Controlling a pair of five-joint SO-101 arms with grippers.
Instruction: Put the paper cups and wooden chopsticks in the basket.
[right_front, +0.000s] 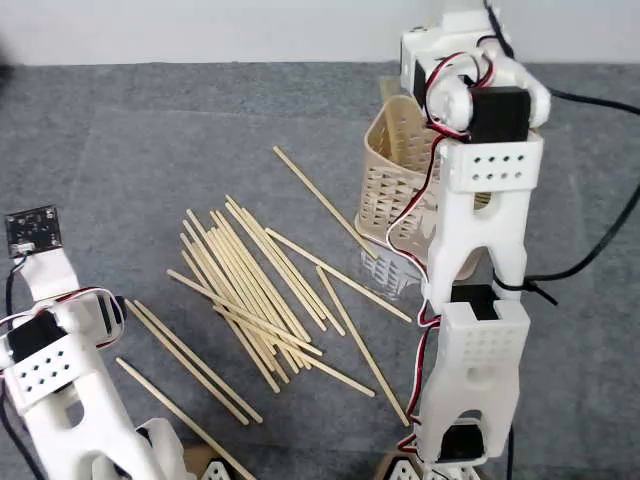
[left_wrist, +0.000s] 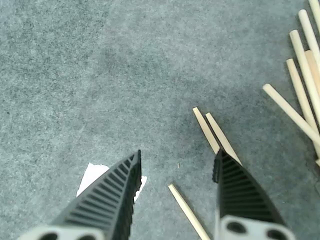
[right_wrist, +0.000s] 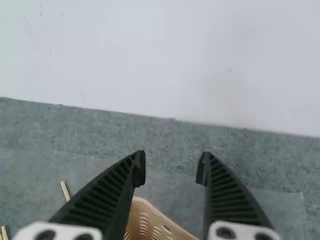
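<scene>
Many wooden chopsticks (right_front: 250, 285) lie scattered on the grey cloth in the middle of the high view. The beige lattice basket (right_front: 395, 185) stands at the back right. My right arm (right_front: 485, 180) rises in front of it and above it. Its gripper (right_wrist: 172, 157) is open and holds nothing, high over the basket's rim (right_wrist: 150, 220) and facing the white wall. My left arm (right_front: 50, 370) is at the front left. Its gripper (left_wrist: 178, 157) is open low over the cloth, with one chopstick's end (left_wrist: 187, 210) between the fingers and a pair of chopstick ends (left_wrist: 212, 131) just beyond.
A white scrap (left_wrist: 92, 175) lies on the cloth by one left finger. More chopsticks (left_wrist: 300, 95) lie to one side of the left gripper. Black cables (right_front: 600, 240) run along the right side. Open cloth spreads at the back left.
</scene>
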